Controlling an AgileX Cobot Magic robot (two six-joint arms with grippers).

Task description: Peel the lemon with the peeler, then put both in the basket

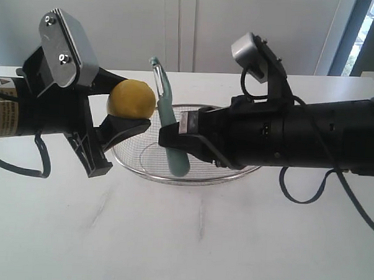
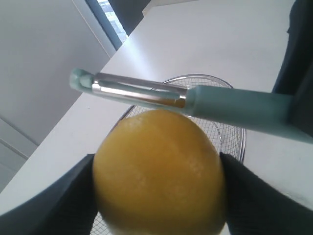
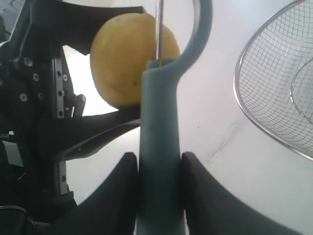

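Note:
My left gripper (image 1: 128,103) is shut on the yellow lemon (image 1: 132,98), held in the air above the near-left rim of the wire basket (image 1: 191,175). The lemon (image 2: 159,171) fills the left wrist view between two black fingers (image 2: 54,205). My right gripper (image 1: 167,134) is shut on the teal handle of the peeler (image 1: 170,124), which stands nearly upright. The peeler's metal blade (image 2: 139,92) is just off the lemon's side. In the right wrist view the peeler (image 3: 159,147) rises between my fingers toward the lemon (image 3: 129,58).
The white table (image 1: 189,239) stretches in front of the basket. The basket (image 3: 279,93) sits beside the right gripper, with nothing visible inside it. A wall and window lie behind the table.

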